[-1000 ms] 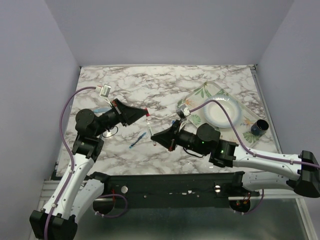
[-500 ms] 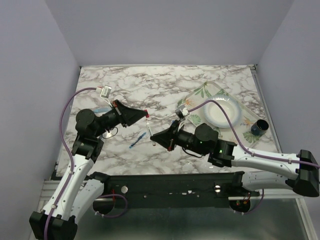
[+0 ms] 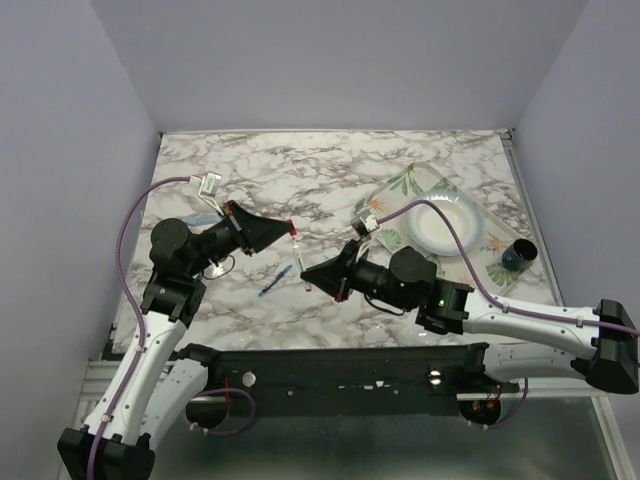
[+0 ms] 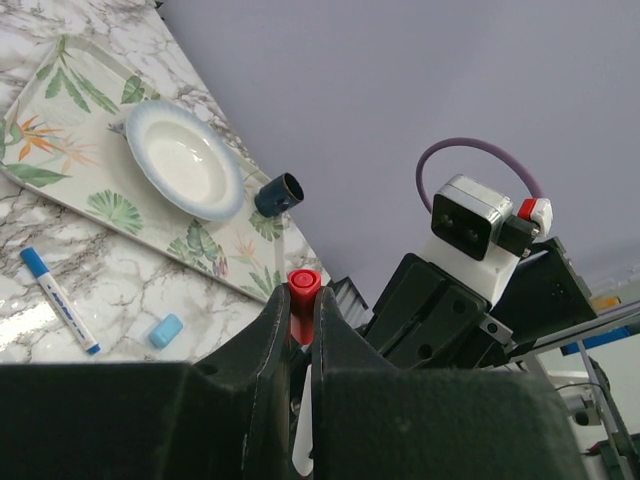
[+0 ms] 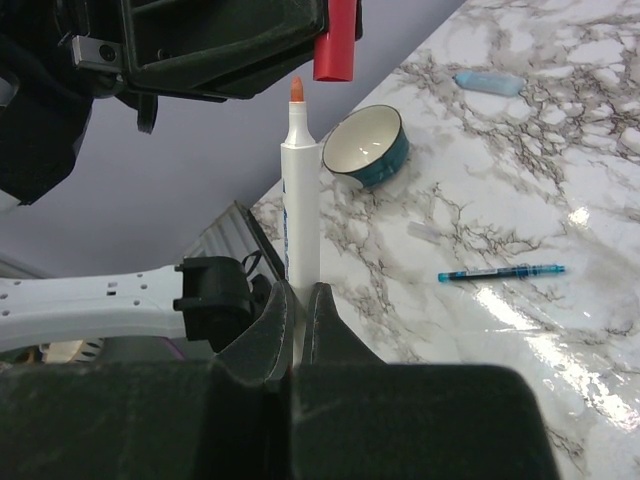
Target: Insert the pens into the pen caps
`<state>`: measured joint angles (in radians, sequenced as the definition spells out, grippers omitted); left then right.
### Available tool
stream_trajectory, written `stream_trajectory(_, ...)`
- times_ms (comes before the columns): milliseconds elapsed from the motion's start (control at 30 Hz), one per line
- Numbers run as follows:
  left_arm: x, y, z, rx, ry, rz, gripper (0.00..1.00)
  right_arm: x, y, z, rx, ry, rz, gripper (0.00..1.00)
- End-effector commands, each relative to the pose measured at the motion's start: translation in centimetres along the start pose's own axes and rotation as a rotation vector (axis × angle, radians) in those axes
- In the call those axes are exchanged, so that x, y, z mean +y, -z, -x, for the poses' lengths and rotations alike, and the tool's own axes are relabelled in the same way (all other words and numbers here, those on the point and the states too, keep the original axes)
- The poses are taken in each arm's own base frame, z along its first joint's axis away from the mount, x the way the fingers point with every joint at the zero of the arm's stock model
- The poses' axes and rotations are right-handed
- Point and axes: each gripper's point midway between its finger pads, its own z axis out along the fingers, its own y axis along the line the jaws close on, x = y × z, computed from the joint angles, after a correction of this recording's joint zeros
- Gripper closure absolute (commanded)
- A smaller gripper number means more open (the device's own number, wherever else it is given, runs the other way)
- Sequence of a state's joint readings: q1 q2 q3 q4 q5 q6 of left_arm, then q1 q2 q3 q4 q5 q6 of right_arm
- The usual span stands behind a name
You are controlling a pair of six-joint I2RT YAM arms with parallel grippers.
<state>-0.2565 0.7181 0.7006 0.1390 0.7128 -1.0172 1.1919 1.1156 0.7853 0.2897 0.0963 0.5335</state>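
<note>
My left gripper [image 3: 291,227] is shut on a red pen cap [image 4: 303,298], held in the air with its open end facing my right gripper. My right gripper [image 3: 307,280] is shut on a white pen [image 5: 300,200] with a bare red tip. In the right wrist view the tip sits just below and left of the red cap [image 5: 335,40], a small gap apart. A blue pen [image 3: 275,281] lies on the table below them. A white pen with blue ends [image 4: 60,300] and a light blue cap [image 4: 165,330] lie near the tray. Another light blue cap [image 5: 488,82] lies farther off.
A floral tray [image 3: 400,185] with a white plate [image 3: 443,225] sits at the right, with a dark cup [image 3: 518,256] at its near right. A teal bowl [image 5: 365,145] stands on the marble by the left arm.
My right gripper has barely moved the white pen. The left gripper has barely moved.
</note>
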Motion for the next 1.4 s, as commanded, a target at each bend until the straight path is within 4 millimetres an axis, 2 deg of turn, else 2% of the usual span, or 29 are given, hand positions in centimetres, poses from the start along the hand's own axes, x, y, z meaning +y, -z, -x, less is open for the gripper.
stream_trajectory(0, -1.4, 0.2, 1.1, -0.033, -0.035, -0.018, 1.0, -0.6, 0.0, -0.3, 0.005, -0.01, -0.037, 0.99)
stream_trajectory(733, -1.6, 0.3, 1.3, -0.048, -0.027, -0.017, 1.0, -0.6, -0.5, -0.4, 0.01, -0.022, -0.044, 0.99)
stream_trajectory(1367, -0.2, 1.0, -0.3, -0.014, -0.019, 0.027, 1.0, -0.3, -0.6, 0.8, -0.019, -0.016, -0.048, 0.99)
